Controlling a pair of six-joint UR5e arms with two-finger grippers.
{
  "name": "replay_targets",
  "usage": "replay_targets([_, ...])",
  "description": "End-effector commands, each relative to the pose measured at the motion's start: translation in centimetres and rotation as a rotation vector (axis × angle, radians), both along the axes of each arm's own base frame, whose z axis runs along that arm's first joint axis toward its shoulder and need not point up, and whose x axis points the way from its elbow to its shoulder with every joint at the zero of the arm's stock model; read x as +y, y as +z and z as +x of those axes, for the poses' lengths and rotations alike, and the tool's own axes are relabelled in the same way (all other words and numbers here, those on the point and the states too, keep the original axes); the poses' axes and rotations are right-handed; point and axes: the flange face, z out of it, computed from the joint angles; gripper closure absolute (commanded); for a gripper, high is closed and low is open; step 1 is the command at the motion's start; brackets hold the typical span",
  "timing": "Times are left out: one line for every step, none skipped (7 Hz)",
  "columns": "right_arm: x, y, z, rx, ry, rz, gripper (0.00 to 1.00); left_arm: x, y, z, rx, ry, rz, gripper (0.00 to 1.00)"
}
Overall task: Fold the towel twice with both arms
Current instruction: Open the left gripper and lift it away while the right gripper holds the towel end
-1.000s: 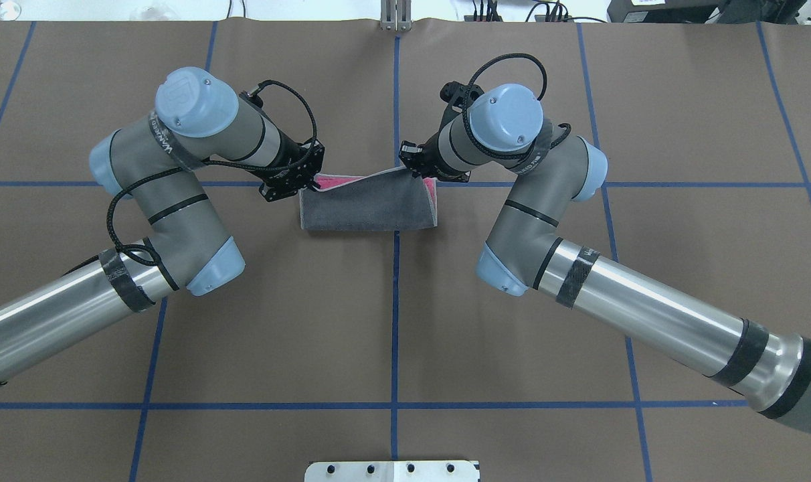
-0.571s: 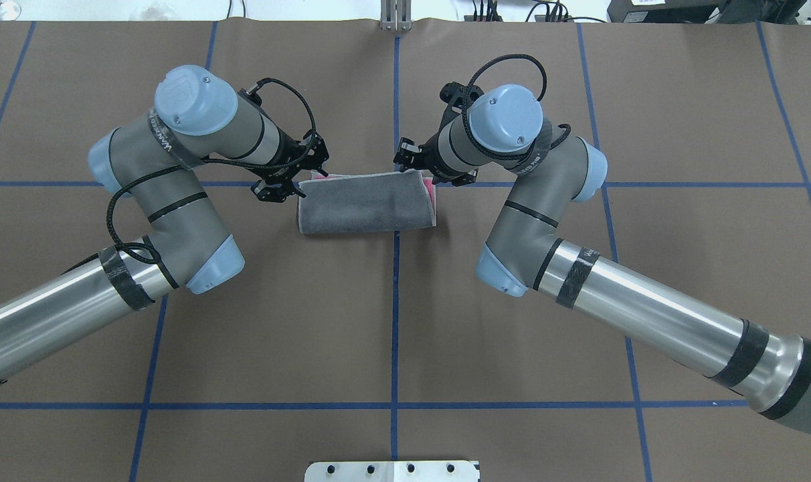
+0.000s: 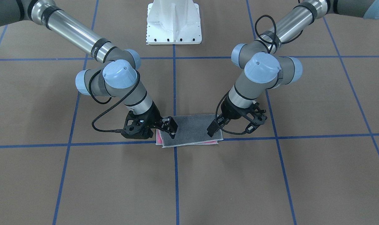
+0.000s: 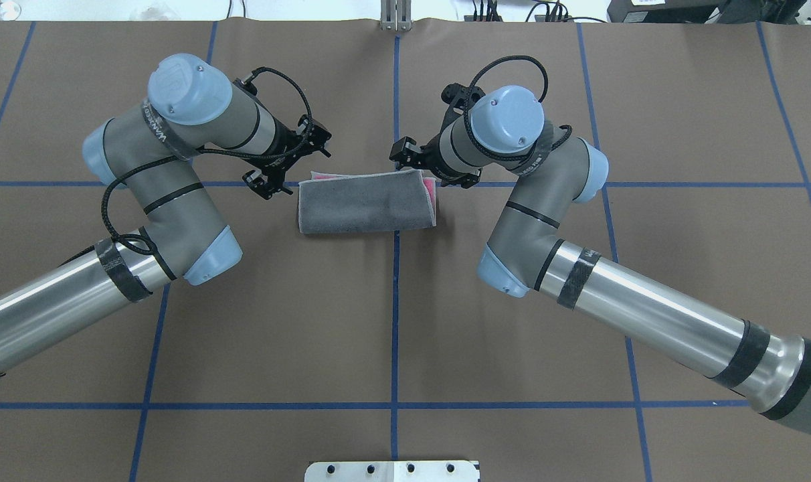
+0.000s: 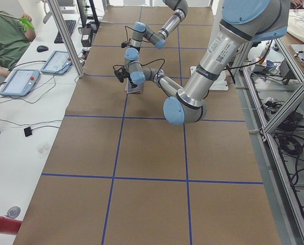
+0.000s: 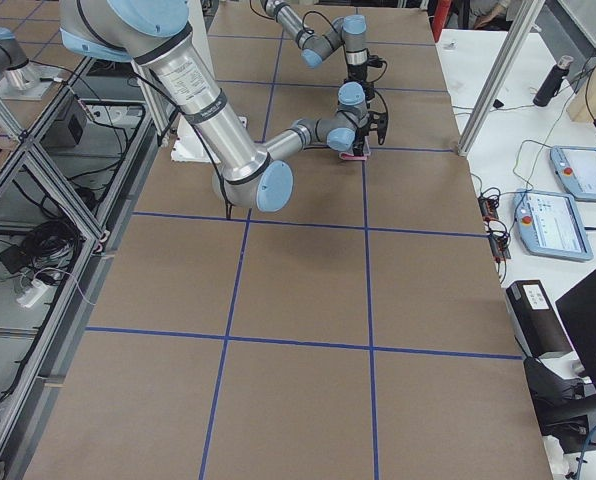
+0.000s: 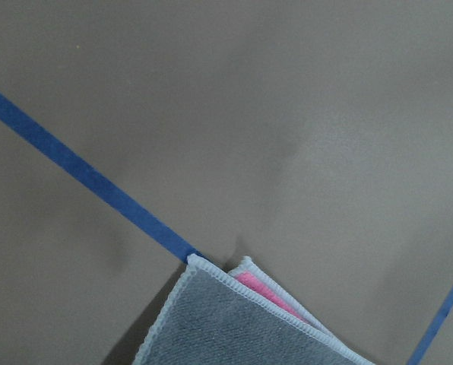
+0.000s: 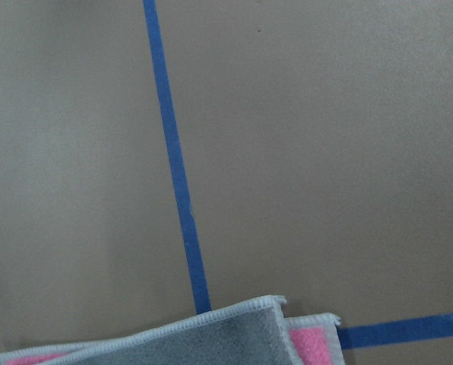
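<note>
The towel [image 4: 365,204] lies flat on the table at the middle, folded once, dark grey face up, with a pink strip showing at its far and right edges. It also shows in the front-facing view [image 3: 191,128]. My left gripper [image 4: 297,169] is open and empty just beyond the towel's far left corner. My right gripper [image 3: 156,133] is open and empty above the far right corner. The left wrist view shows only a towel corner [image 7: 242,319], and the right wrist view shows another corner [image 8: 211,338]. No fingers appear in either wrist view.
Brown table cover with blue tape grid lines [image 4: 395,301]. The white pedestal base [image 3: 174,22] stands at the robot's side of the table. Tablets and cables [image 5: 19,81] lie along the operators' side.
Both grippers let go of the towel's far corners and rose slightly. The lifted top layer dropped flat over the pink face.
</note>
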Motion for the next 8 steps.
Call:
replay_targets([-0.3,-0.6,0.0,0.024,-0.009,0.082,0.11,-0.3,-0.1,-0.3,0.002,-0.003,0.005,0.0])
replay_targets([-0.2,-0.3,0.1,0.04,-0.035,0.121,0.12,-0.3,-0.1,-0.3,0.002,-0.003,0.005,0.0])
replay_targets([0.3,-0.8,0.3,0.019,-0.062,0.104,0.12,-0.7,-0.2,-0.9,0.003,-0.011,0.006,0.0])
replay_targets([1.0,0.3,0.3,0.006,-0.096,0.043,0.11,-1.0,-0.2,-1.3,0.003,-0.018,0.006,0.0])
replay_targets([1.3,2.4,0.5,0.014,-0.082,-0.016,0.11,-1.1,-0.1,-1.3,0.002,-0.018,0.005,0.0])
replay_targets([1.7,3.6,0.7,-0.007,-0.075,-0.128,0.11,-1.1,-0.1,-1.3,0.002,-0.018,0.005,0.0])
replay_targets([1.9,3.4,0.6,-0.027,-0.057,-0.195,0.11,-1.1,0.0,-1.3,0.001,-0.018,0.004,0.0])
replay_targets([1.9,3.3,0.6,-0.037,-0.039,-0.228,0.11,-1.1,0.0,-1.3,0.0,-0.016,0.007,0.0])
